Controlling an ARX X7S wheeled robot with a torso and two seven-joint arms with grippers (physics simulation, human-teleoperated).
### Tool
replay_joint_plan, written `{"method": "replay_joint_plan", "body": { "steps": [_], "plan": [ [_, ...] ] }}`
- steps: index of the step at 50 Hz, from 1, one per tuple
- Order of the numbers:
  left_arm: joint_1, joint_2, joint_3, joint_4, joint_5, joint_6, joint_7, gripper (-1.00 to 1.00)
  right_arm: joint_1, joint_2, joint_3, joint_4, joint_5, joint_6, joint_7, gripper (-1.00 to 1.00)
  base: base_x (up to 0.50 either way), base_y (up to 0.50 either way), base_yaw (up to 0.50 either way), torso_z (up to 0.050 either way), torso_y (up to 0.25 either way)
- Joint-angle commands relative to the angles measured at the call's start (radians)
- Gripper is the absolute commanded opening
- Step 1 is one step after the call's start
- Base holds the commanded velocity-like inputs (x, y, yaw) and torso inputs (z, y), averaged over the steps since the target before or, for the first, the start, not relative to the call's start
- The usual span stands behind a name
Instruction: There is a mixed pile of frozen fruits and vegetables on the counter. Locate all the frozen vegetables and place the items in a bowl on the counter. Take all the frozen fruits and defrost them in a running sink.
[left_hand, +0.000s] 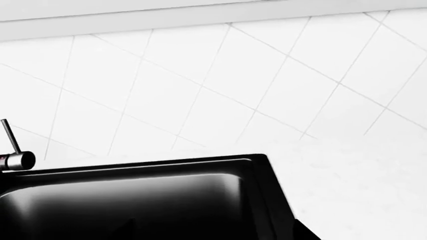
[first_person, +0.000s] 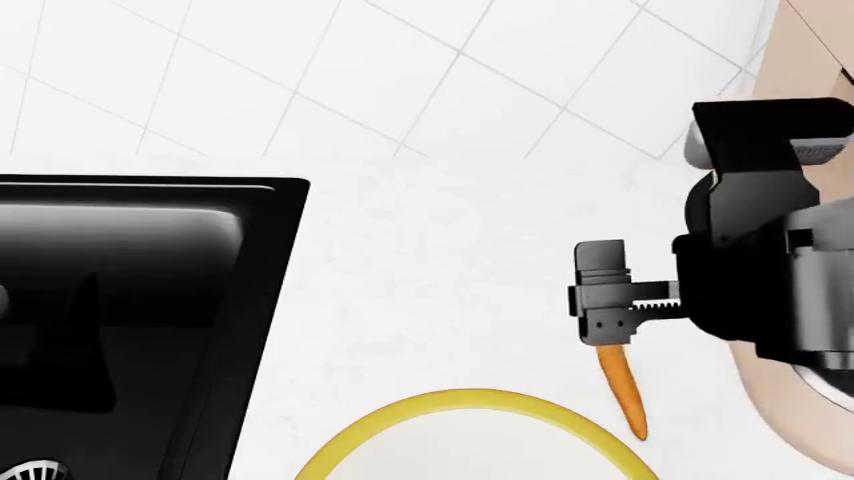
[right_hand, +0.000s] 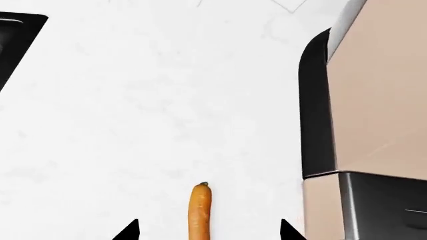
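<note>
Head view has the right gripper (first_person: 611, 300) open above the carrot (first_person: 623, 390), which lies beside the bowl (first_person: 400, 412), presumably to be picked up.

White mottled surface (first_person: 441, 250) here: black sink (first_person: 134, 300) set in at nine o'clock, yellow-rimmed bowl (first_person: 467, 405) at six, beige machine (right_hand: 380, 100) at three.

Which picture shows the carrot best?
The head view. There the carrot shows nearly whole, lying below the right gripper beside the bowl rim. The right wrist view shows only one end of the carrot, cut off at the picture edge. The left wrist view shows no carrot, just the sink.
</note>
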Motion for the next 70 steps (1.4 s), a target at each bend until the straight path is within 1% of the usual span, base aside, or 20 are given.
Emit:
{"method": "replay_joint_plan", "body": {
  "steps": [1, 5, 6, 11, 28, 39, 42, 43, 50, 58, 62, 67, 70],
  "plan": [
    [-0.012, 0.018, -0.046, -0.008, -0.009, 0.02, 0.018, 1.0, 0.013, -0.055, -0.077, 0.094, -0.122, -0.055, -0.166, 1.0, 0.0, 0.0, 0.0, 0.0, 0.0],
    [-0.013, 0.022, -0.047, -0.018, -0.007, 0.031, 0.016, 1.0, -0.004, -0.064, -0.091, 0.104, -0.131, -0.071, -0.184, 1.0, 0.0, 0.0, 0.0, 0.0, 0.0],
    [-0.021, 0.019, -0.065, -0.015, -0.022, 0.016, 0.015, 1.0, -0.008, -0.067, -0.097, 0.111, -0.139, -0.081, -0.193, 1.0, 0.0, 0.0, 0.0, 0.0, 0.0],
    [-0.011, 0.013, -0.072, -0.008, -0.029, 0.018, 0.018, 1.0, -0.013, -0.085, -0.131, 0.169, -0.178, -0.119, -0.254, 1.0, 0.0, 0.0, 0.0, 0.0, 0.0],
    [-0.002, 0.01, -0.034, -0.025, -0.006, 0.049, 0.015, 1.0, -0.019, -0.142, -0.222, 0.307, -0.268, -0.199, -0.391, 1.0, 0.0, 0.0, 0.0, 0.0, 0.0],
    [0.01, -0.006, -0.059, -0.014, -0.024, 0.051, 0.02, 1.0, -0.022, -0.153, -0.242, 0.351, -0.289, -0.222, -0.424, 1.0, 0.0, 0.0, 0.0, 0.0, 0.0],
    [0.013, 0.0, -0.045, -0.019, -0.016, 0.06, 0.017, 1.0, -0.026, -0.149, -0.239, 0.334, -0.283, -0.219, -0.418, 1.0, 0.0, 0.0, 0.0, 0.0, 0.0],
    [0.013, 0.002, -0.039, -0.019, -0.013, 0.062, 0.016, 1.0, -0.029, -0.144, -0.234, 0.315, -0.276, -0.217, -0.415, -1.0, 0.0, 0.0, 0.0, 0.0, 0.0],
    [0.008, 0.001, -0.036, -0.016, -0.02, 0.056, 0.01, 1.0, -0.019, -0.122, -0.209, 0.258, -0.249, -0.204, -0.385, -1.0, 0.0, 0.0, 0.0, 0.0, 0.0],
    [-0.02, 0.007, -0.036, -0.012, -0.038, 0.029, -0.009, 1.0, 0.047, -0.062, -0.111, 0.14, -0.159, -0.149, -0.276, -1.0, 0.0, 0.0, 0.0, 0.0, 0.0],
    [-0.01, 0.011, -0.035, -0.014, -0.037, 0.041, -0.007, 1.0, 0.015, -0.018, -0.017, 0.027, -0.041, -0.105, -0.143, -1.0, 0.0, 0.0, 0.0, 0.0, 0.002],
    [-0.009, 0.005, -0.048, -0.007, -0.051, 0.037, -0.006, 1.0, -0.022, 0.031, 0.086, -0.129, 0.168, -0.032, 0.054, -1.0, 0.0, 0.0, 0.0, 0.0, 0.0],
    [-0.004, 0.003, -0.066, 0.007, -0.069, 0.024, -0.011, 1.0, -0.074, 0.072, 0.145, -0.276, 0.435, -0.034, 0.256, -1.0, 0.0, 0.0, 0.0, 0.0, 0.0]
  ]
}}
